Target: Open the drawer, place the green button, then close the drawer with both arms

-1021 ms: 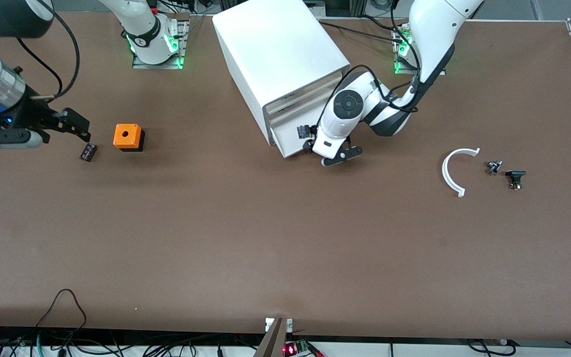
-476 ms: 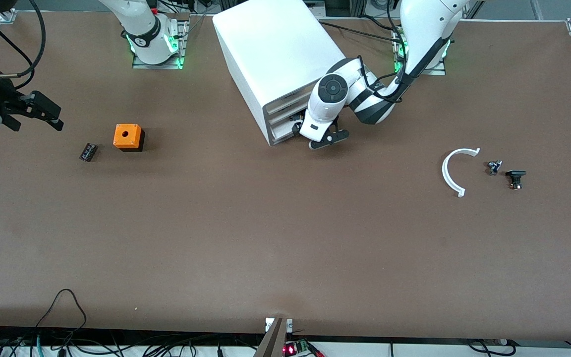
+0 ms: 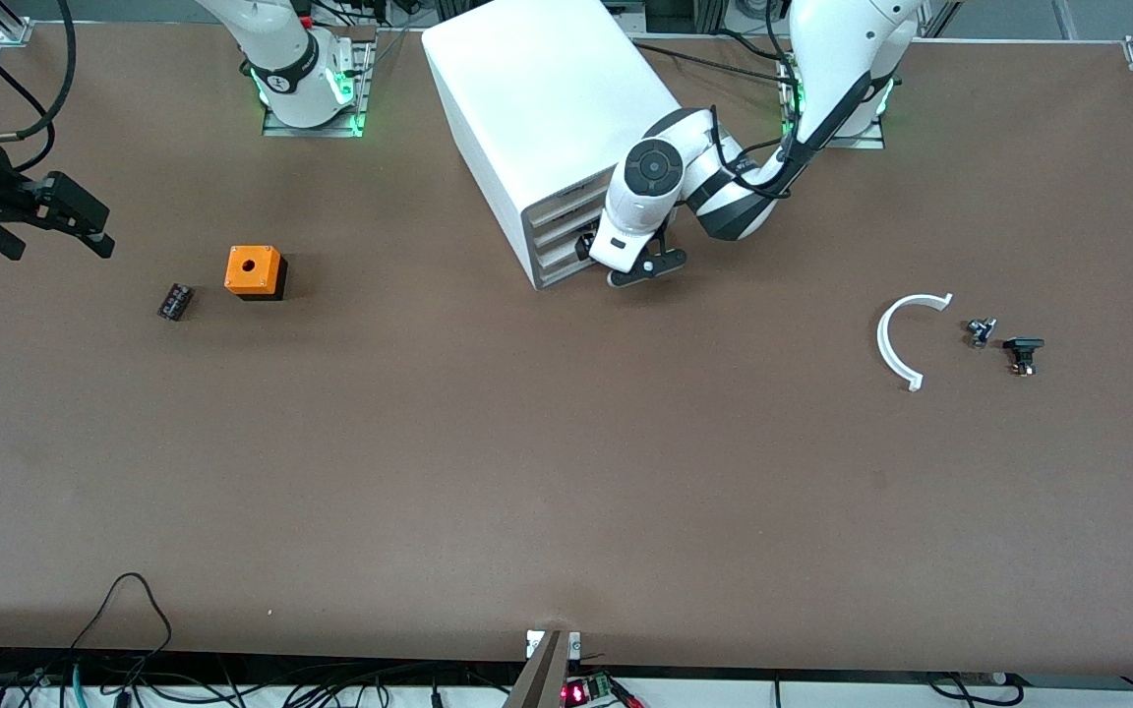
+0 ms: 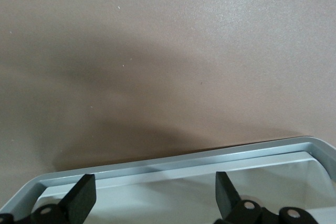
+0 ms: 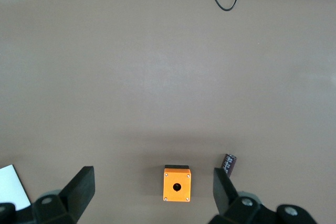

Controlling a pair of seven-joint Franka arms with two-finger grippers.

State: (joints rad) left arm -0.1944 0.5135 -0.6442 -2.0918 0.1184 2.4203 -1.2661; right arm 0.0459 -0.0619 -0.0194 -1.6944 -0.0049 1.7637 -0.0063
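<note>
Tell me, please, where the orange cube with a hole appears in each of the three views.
Front view: orange cube sits on the table toward the right arm's end, beside the small flat black part.
Right wrist view: orange cube lies between the open right claw's fingers, the black part beside it.
Left wrist view: not in it.
Shared landmark: the black part.

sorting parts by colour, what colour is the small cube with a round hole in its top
Orange, over a black base. The small cube with a round hole shows best in the right wrist view.

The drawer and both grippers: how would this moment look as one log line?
drawer: nearly shut | left gripper: open, at drawer front | right gripper: open, above table, waiting | orange cube: on table
</note>
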